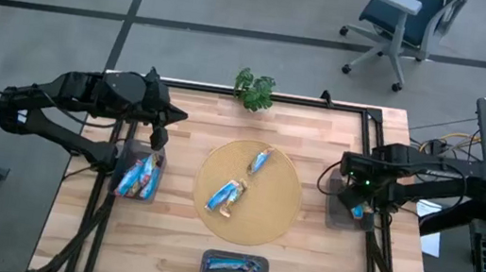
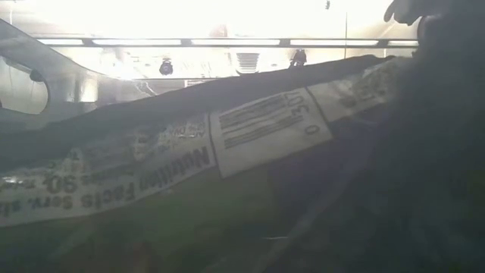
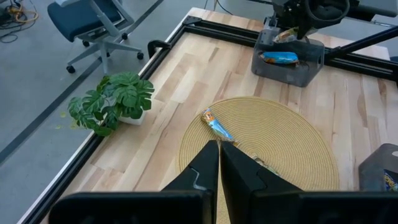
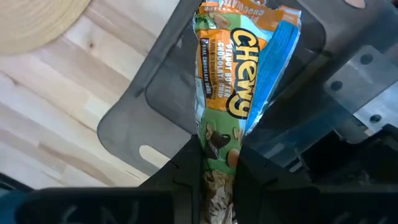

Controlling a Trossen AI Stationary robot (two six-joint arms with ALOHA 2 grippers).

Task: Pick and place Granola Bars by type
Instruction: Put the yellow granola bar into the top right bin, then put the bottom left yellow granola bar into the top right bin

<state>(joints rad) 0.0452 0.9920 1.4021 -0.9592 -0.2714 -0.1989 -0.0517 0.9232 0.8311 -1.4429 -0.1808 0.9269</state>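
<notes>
Three granola bars (image 1: 261, 161) (image 1: 226, 197) lie on a round woven mat (image 1: 280, 208) at the table's middle. My right gripper (image 4: 219, 168), at the table's right edge, is shut on a green-and-orange granola bar (image 4: 227, 81) and points down over a grey bin (image 4: 155, 106). In that bin lies a blue bar (image 3: 278, 58). My left gripper (image 3: 219, 155) is shut with nothing in it. It hangs above the table between the mat and the left bin (image 1: 126, 153), which holds several bars. My right gripper pinches one end of the green-and-orange bar (image 4: 219, 146) between its two fingers, coming from above and pointing down. The bar runs on past the fingertips along their line and hangs over the bin. Whether its lower end touches the bin I cannot tell.
A third grey bin (image 1: 207, 260) with blue bars stands at the table's near edge. A small potted plant (image 1: 254, 90) stands at the far edge. A black frame (image 3: 193, 28) rims the table. A wrapper close to the lens fills the low view (image 2: 258, 133).
</notes>
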